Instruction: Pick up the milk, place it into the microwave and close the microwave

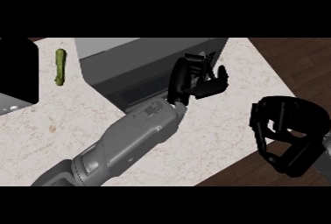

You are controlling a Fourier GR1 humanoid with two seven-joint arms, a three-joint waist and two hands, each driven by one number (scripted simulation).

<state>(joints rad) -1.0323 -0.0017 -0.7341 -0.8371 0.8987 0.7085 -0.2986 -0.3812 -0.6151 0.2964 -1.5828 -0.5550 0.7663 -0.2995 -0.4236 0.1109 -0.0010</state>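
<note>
The left hand [197, 81] reaches up from the lower left on its grey forearm and lies against the front of the microwave [139, 65], over the closed door's right part beside the darker strip at the microwave's right end. Its fingers are bent forward and bunched near one another, with nothing seen between them; they rest on the microwave's face rather than wrapping around any part of it. The right hand [284, 131] sits well to the right of the microwave, past the counter's edge and over the dark floor, its fingers curled inward into a hollow ring that encloses nothing visible.

The counter [213, 135] is pale, speckled stone, and its right edge runs diagonally away from the microwave toward the lower middle. Beyond that edge is dark brown wood flooring [304, 57]. The microwave is a grey box set at an angle on the counter, its dark glass door facing the robot and shut, so its inside is hidden. The milk cannot be seen anywhere; whether it is behind that door cannot be told. To the left of the microwave a slim green vegetable [60, 66] lies on the stone, and further left a black block [16, 70] fills the counter's corner.
</note>
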